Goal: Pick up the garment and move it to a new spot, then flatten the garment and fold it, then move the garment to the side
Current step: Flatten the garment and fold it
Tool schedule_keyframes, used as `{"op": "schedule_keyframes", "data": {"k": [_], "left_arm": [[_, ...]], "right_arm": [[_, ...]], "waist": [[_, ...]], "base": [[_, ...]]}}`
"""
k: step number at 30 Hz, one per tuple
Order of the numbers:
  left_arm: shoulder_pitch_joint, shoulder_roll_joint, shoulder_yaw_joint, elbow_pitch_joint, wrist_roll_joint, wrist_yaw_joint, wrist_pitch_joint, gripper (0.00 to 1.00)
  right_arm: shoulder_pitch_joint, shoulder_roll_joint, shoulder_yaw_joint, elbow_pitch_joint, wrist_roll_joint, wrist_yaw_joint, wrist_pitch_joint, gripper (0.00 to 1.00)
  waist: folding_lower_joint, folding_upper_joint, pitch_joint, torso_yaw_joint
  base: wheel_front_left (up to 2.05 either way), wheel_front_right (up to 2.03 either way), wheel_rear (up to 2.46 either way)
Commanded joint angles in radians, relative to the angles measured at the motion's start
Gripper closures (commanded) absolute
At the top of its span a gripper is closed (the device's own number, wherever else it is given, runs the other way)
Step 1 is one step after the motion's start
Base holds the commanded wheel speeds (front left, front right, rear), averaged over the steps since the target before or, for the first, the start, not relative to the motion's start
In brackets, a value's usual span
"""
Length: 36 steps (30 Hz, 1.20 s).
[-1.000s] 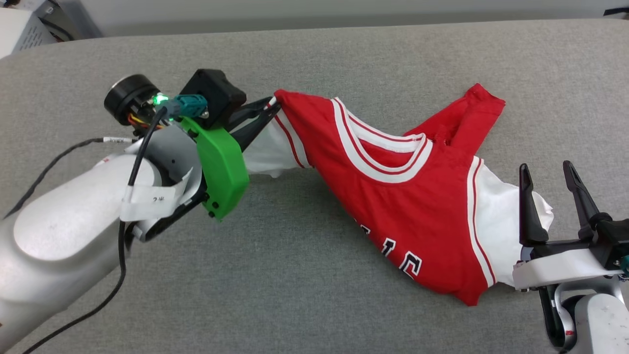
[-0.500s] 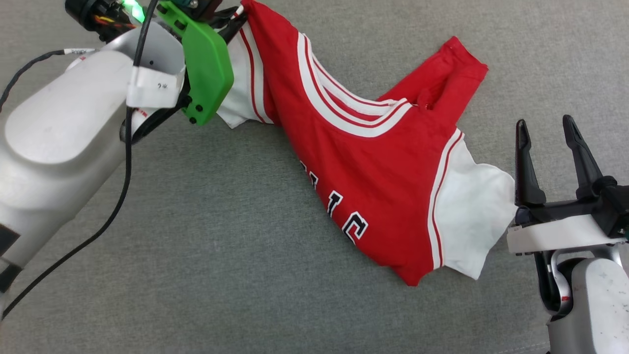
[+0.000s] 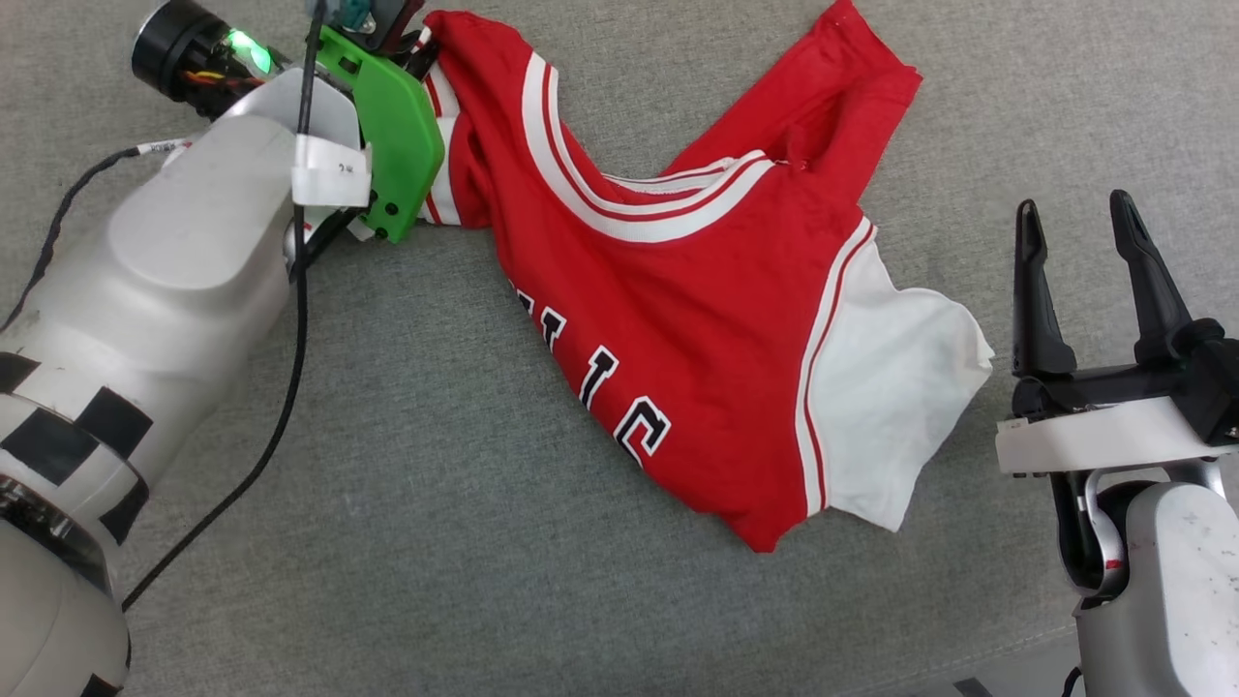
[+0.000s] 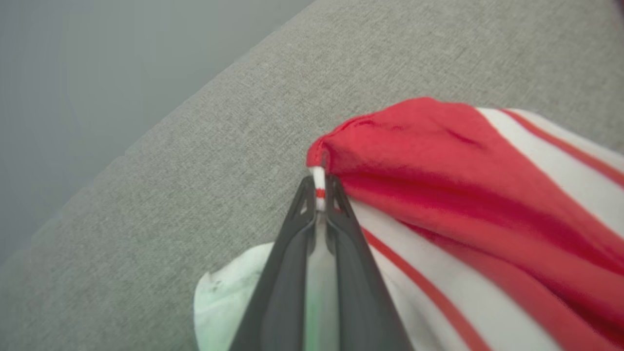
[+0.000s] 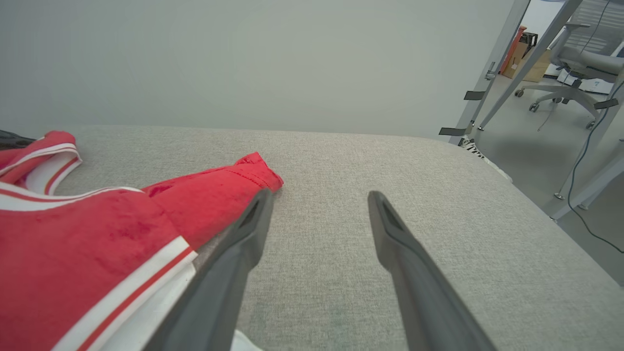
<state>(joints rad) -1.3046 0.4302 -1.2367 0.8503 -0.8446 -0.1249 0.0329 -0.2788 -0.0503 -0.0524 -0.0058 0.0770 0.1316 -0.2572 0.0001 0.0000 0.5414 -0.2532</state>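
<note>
Garment (image 3: 697, 319) shows partial black lettering (image 3: 598, 382), pinched by left end effector (image 4: 319, 187).

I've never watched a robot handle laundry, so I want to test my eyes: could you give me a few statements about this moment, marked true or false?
1. The left hand pinches an edge of the shirt. True.
2. The right hand grips the white sleeve. False: it is open and holds nothing.
3. The shirt lies flat and neatly folded. False: it is rumpled, and its lettering is partly hidden.
4. The shirt rests on a grey surface. True.
</note>
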Motion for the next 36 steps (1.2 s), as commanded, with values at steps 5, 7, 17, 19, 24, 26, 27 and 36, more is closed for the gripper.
{"op": "schedule_keyframes", "data": {"k": [5, 7, 17, 19, 24, 26, 27, 36], "left_arm": [[0.032, -0.02, -0.021, 0.039, -0.016, -0.005, -0.11, 0.0], [0.035, -0.025, -0.018, 0.044, -0.02, -0.006, -0.188, 0.0], [0.196, 0.063, 0.275, -0.267, 0.094, 0.167, -0.294, 0.0], [0.295, 0.092, 0.37, -0.379, 0.137, 0.223, -0.294, 0.0], [0.563, 0.126, 0.567, -0.607, 0.242, 0.343, -0.294, 0.0], [0.701, 0.126, 0.664, -0.698, 0.3, 0.394, -0.294, 0.0], [0.75, 0.124, 0.697, -0.727, 0.322, 0.411, -0.295, 0.0], [1.058, 0.038, 0.886, -0.842, 0.445, 0.438, -0.295, 0.0]], "right_arm": [[-0.011, 0.0, -0.005, -0.01, -0.005, -0.001, -0.005, 0.0], [-0.008, 0.0, -0.007, -0.013, -0.009, -0.001, -0.005, 0.0], [0.027, -0.091, -0.023, -0.014, -0.04, -0.001, -0.005, 0.0], [0.028, -0.141, -0.01, 0.0, -0.031, -0.001, 0.001, 0.0], [0.011, -0.288, 0.072, 0.001, 0.048, -0.001, 0.138, 0.0], [-0.005, -0.383, 0.133, -0.015, 0.138, -0.001, 0.251, 0.0], [-0.011, -0.423, 0.158, -0.022, 0.174, -0.001, 0.296, 0.0], [-0.032, -0.687, 0.367, -0.077, 0.492, -0.001, 0.747, 0.0]], "waist": [[-0.0001, 0.0, -0.018, 0.019], [-0.0001, 0.0, -0.04, 0.03], [-0.0001, 0.0, -0.177, 0.115], [-0.0001, 0.0, -0.203, 0.132], [-0.0001, 0.0, -0.258, 0.163], [-0.0001, 0.0, -0.285, 0.174], [-0.0001, 0.0, -0.291, 0.178], [-0.0001, 0.0, -0.324, 0.212]], "base": [[0.0, 0.0, 0.0], [0.0, 0.0, 0.0], [0.0, 0.0, 0.0], [0.0, 0.0, 0.0], [0.0, 0.0, 0.0], [0.0, 0.0, 0.0], [0.0, 0.0, 0.0], [0.0, 0.0, 0.0]]}}
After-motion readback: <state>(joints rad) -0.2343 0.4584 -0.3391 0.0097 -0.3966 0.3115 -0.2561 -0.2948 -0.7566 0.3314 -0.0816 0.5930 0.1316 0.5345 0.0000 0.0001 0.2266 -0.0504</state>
